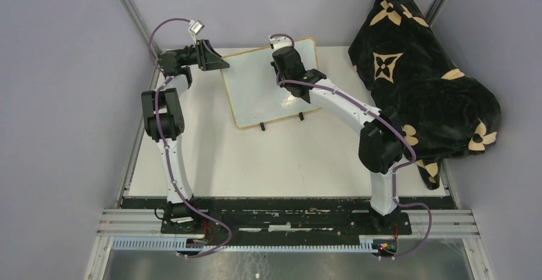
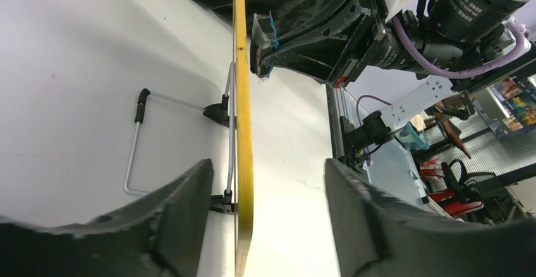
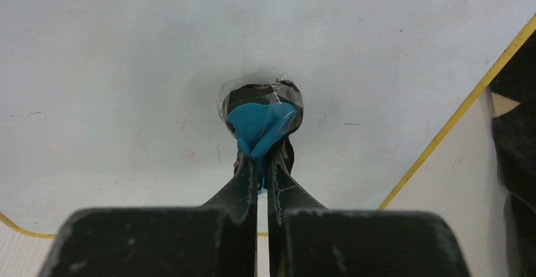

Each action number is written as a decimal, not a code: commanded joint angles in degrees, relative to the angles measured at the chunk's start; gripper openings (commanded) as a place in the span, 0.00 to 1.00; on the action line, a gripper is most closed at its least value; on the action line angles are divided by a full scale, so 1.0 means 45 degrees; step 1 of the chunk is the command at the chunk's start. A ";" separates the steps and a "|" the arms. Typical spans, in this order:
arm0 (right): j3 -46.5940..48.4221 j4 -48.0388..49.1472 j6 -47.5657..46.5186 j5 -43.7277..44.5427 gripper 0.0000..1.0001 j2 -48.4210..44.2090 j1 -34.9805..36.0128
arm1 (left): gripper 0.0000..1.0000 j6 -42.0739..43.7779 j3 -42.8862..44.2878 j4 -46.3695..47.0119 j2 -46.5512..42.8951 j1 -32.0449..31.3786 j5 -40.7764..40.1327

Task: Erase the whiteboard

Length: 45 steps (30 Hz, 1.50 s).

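A black plush blanket (image 1: 425, 75) patterned with tan flowers and stars lies bunched at the far right of the white bench (image 1: 281, 165), spilling over its right edge. Grey walls (image 1: 57, 101) close in the left, far and right sides. Silver rails (image 1: 447, 221) run along the near edge.

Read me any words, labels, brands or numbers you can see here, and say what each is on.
Nothing is legible.
Whiteboard: blank, no writing shows.
Black blanket: tan flower motifs only, no letters I can make out.
Black motor housing in the left wrist view: white print, too blurred to read.
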 commanded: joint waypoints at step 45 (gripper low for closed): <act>-0.6287 -0.5799 0.1897 -0.0644 0.01 -0.8985 0.0038 | 0.99 -0.1860 -1.5679 0.2519 -1.6453 0.4312 0.1093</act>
